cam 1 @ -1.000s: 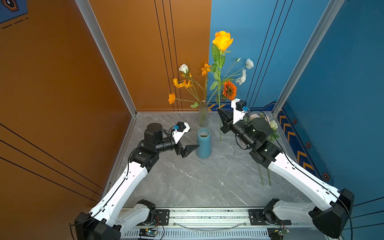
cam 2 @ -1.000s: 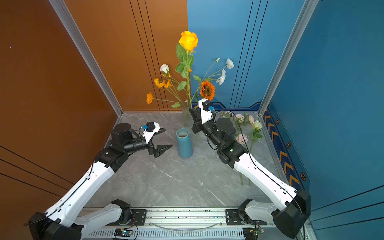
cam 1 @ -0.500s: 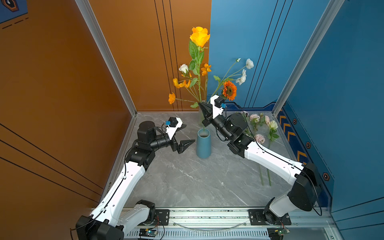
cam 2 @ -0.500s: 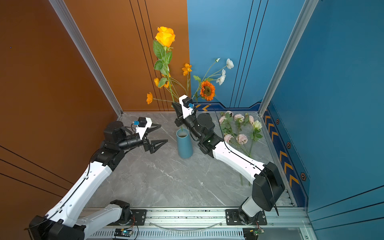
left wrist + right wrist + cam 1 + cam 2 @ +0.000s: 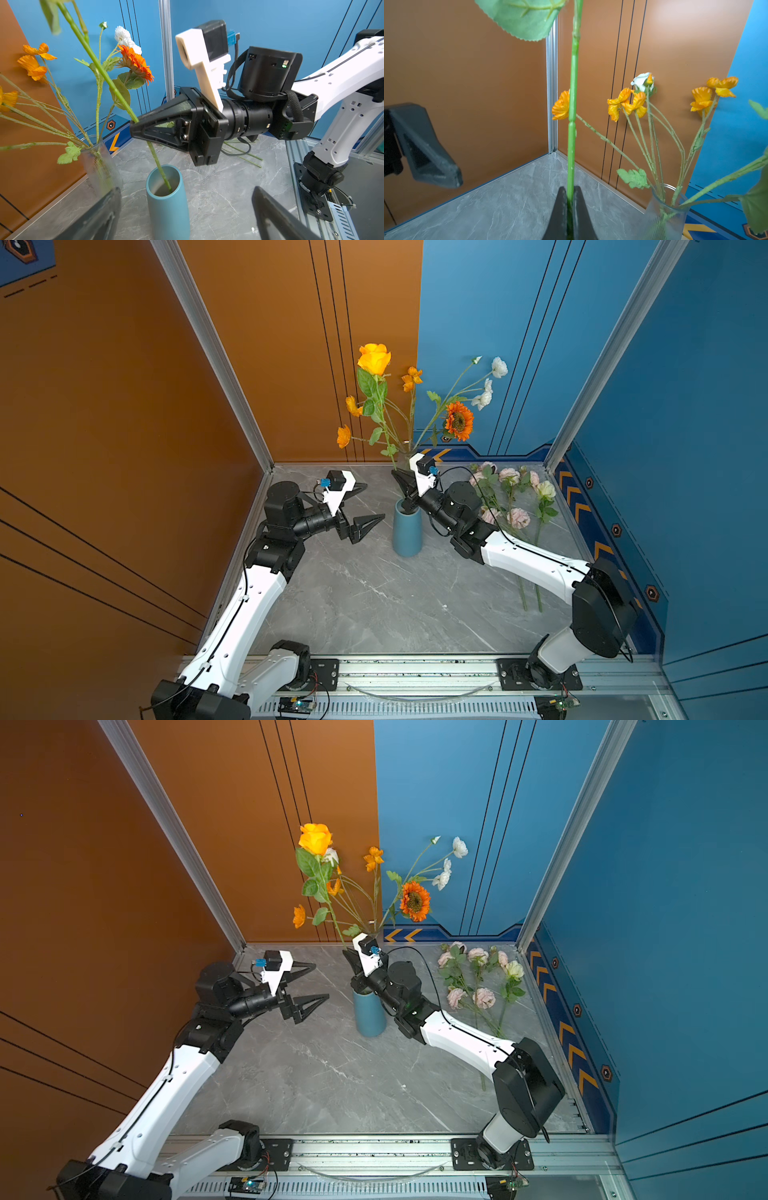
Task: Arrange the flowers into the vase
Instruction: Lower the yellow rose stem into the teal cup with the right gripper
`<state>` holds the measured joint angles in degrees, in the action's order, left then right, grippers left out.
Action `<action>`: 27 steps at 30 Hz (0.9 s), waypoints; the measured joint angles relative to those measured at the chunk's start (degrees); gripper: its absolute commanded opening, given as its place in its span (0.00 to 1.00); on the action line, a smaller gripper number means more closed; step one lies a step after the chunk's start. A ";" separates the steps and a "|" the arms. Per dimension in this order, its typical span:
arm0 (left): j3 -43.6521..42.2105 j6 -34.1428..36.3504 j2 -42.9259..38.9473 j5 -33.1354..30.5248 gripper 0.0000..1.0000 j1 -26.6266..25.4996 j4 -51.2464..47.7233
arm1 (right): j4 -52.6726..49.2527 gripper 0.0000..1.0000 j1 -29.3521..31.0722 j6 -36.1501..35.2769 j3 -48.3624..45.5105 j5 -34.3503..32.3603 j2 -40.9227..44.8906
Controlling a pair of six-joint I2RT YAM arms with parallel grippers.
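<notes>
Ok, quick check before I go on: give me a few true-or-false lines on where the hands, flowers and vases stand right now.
1. The right hand is shut on the stem of the yellow rose. True.
2. The rose's stem ends outside the blue vase. False: its lower end sits inside the vase's mouth.
3. The left hand grips a flower. False: it is open and empty, beside the blue vase.
4. The sunflower stands in the glass vase. True.
5. The pink flowers are in a vase. False: they lie on the table.
</notes>
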<state>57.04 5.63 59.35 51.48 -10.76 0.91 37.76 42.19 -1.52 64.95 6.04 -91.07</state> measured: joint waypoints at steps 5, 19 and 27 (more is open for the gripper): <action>0.00 -0.17 -0.17 0.24 0.98 0.00 0.28 | 0.39 0.00 -0.55 -0.02 -4.81 1.57 0.20; 0.00 -0.66 -0.17 0.28 0.98 0.26 1.07 | 1.49 0.04 -1.33 0.57 -7.74 2.36 -0.07; 0.00 -0.79 -0.17 0.48 0.98 0.33 1.07 | 1.53 0.09 -1.33 0.92 -8.13 2.95 -0.07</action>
<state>57.04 4.84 59.18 51.96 -10.44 1.98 39.29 40.86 -0.60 56.82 8.99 -91.13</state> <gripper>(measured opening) 0.978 0.078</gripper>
